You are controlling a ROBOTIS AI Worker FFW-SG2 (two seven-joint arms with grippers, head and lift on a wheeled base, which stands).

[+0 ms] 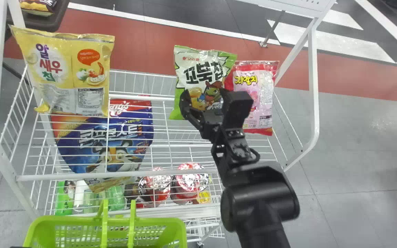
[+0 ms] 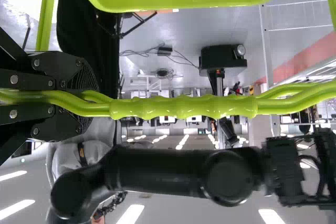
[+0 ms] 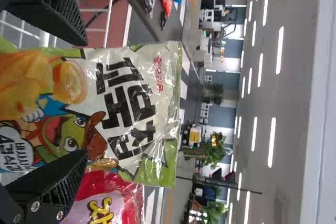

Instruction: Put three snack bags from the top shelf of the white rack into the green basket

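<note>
"At the rack (image 1: 314,86), where was the right gripper (image 1: 203,93)?"

"In front of the green bag (image 1: 202,69). Fingers stood wide apart, both in front of it. Whether either touched the film, I could not tell; no squeeze noted."

"Other bags?"

"Pink bag (image 1: 253,93) just right of that gripper, partly behind the green one. Yellow bag (image 1: 67,72) well off to its left, upright. Blue bag (image 1: 115,137) also left, nearer the robot and lower."

"Basket (image 1: 33,224)?"

"Left of the right gripper and lower, on the robot's side of the rack. Left gripper (image 2: 86,100) had its handles (image 2: 184,107) clamped between closed fingers, the basket hanging beneath."
</note>
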